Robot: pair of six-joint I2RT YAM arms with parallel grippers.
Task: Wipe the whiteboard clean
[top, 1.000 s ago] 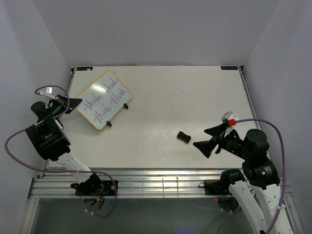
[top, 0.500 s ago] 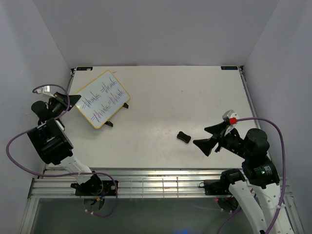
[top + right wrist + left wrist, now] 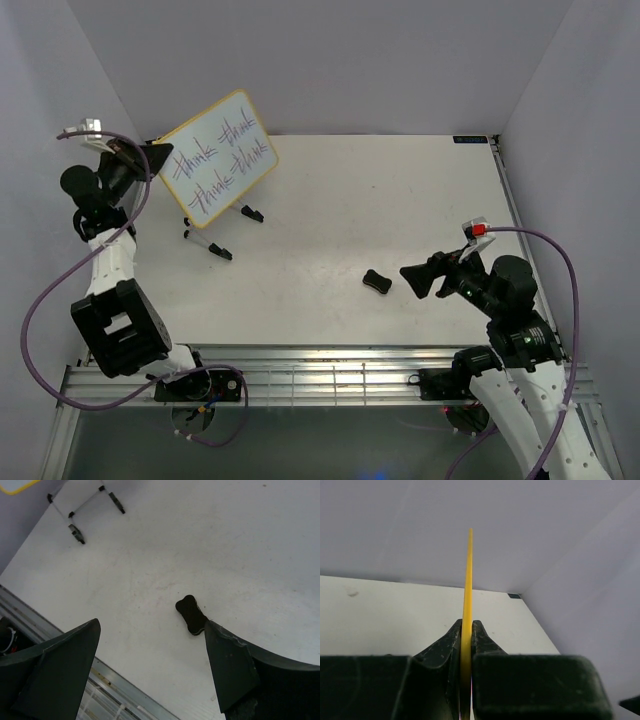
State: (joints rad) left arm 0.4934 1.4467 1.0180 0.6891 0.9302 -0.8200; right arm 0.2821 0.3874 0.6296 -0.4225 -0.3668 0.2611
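The whiteboard [image 3: 222, 158], yellow-framed with purple handwriting, is lifted and tilted at the far left, its wire stand with black feet [image 3: 221, 252] left on the table. My left gripper [image 3: 152, 157] is shut on its left edge; the left wrist view shows the yellow frame [image 3: 468, 580] edge-on between the shut fingers. The black eraser [image 3: 377, 282] lies on the table at centre right. My right gripper [image 3: 418, 281] is open and empty, just right of the eraser. In the right wrist view the eraser [image 3: 190, 614] lies near the right finger [image 3: 230, 665].
The white table [image 3: 400, 190] ends in a metal rail [image 3: 330, 370] at the near edge. Grey walls close in on the left, back and right. The board's stand shows in the right wrist view [image 3: 75, 510].
My left gripper has lifted the whiteboard off the table and carried it up and toward the back wall. My right gripper has moved slightly toward the back wall.
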